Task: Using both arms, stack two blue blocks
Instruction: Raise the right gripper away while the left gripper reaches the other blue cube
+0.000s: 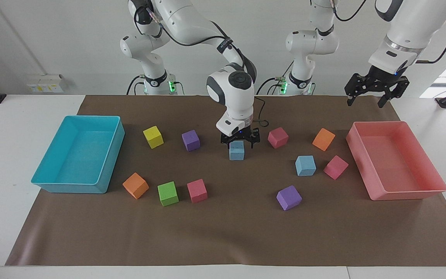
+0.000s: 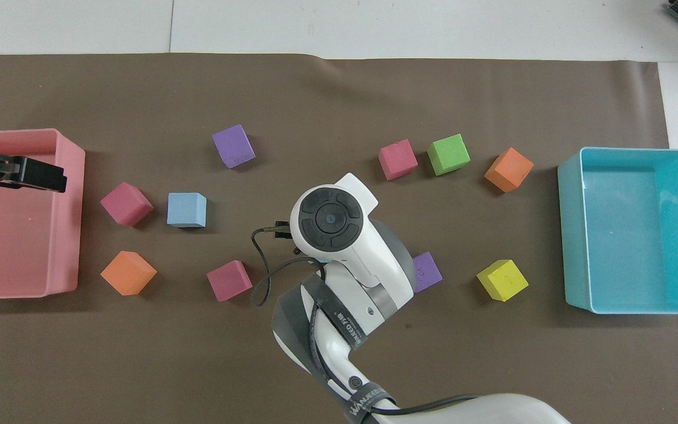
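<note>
My right gripper (image 1: pixel 239 143) is open and empty above one light blue block (image 1: pixel 237 152) on the brown mat, mid-table. In the overhead view my right wrist (image 2: pixel 330 221) hides this block. The other light blue block (image 1: pixel 305 166) lies on the mat toward the left arm's end, beside a pink cube (image 1: pixel 335 167); it also shows in the overhead view (image 2: pixel 186 209). My left gripper (image 1: pixel 367 97) hangs open and empty, high over the pink tray (image 1: pixel 405 192), and shows in the overhead view (image 2: pixel 50 178) too.
A turquoise tray (image 1: pixel 68 188) stands at the right arm's end. Purple (image 1: pixel 191 140), yellow (image 1: pixel 153 136), pink (image 1: pixel 278 137), orange (image 1: pixel 323 139) cubes lie around the block under my right gripper. Orange, green (image 1: pixel 168 193), pink and purple (image 1: pixel 289 197) cubes lie farther from the robots.
</note>
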You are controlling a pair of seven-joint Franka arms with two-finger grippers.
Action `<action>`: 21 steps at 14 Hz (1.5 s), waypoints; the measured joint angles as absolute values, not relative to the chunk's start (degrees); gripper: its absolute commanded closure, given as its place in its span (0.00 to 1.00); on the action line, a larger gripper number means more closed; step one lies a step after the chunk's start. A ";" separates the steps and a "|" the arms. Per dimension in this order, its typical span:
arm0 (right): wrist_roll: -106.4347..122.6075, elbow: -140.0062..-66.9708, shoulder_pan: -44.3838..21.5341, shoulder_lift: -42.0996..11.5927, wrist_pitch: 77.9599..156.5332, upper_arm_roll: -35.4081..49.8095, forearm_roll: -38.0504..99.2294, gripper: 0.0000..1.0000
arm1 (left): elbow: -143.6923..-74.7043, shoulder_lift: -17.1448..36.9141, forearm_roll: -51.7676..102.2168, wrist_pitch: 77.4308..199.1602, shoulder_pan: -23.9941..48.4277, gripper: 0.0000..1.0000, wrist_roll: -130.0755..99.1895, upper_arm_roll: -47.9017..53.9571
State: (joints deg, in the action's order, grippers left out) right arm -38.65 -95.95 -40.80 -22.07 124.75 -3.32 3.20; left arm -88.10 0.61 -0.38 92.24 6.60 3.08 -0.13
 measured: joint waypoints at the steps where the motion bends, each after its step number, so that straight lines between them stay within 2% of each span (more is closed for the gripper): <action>1: -38.68 -96.00 -40.45 -21.15 124.71 -3.43 3.21 0.00 | -88.16 1.40 -0.38 93.20 6.81 0.00 3.08 0.04; 3: -38.68 -96.25 -39.17 -18.67 123.57 -3.48 3.65 0.00 | -88.84 3.17 -0.37 95.74 7.39 0.00 3.08 0.27; 8: -32.96 -97.78 -36.28 -13.77 122.72 -3.49 12.16 0.45 | -95.39 5.05 -0.37 104.28 9.18 0.00 3.07 0.49; 11: -27.04 -97.94 -33.75 -13.39 122.73 -3.52 17.79 0.65 | -100.94 5.18 -0.36 110.29 10.04 0.00 3.07 0.46; 13: -23.59 -98.11 -32.60 -13.39 122.77 -3.50 22.39 0.74 | -104.85 5.44 -0.36 114.61 10.60 0.00 3.07 0.50; 15: -19.16 -98.72 -31.14 -13.39 122.80 -3.53 28.09 0.94 | -107.34 6.50 -0.36 117.70 11.37 0.00 2.53 0.49; 16: -15.22 -99.49 -29.98 -13.37 122.80 -3.54 31.12 1.00 | -108.06 7.38 -0.36 119.12 11.77 0.00 1.91 0.48; 21: 6.31 -106.95 -22.86 -11.52 122.75 -3.66 44.18 1.00 | -111.97 10.26 -0.35 126.15 12.45 0.00 0.57 0.48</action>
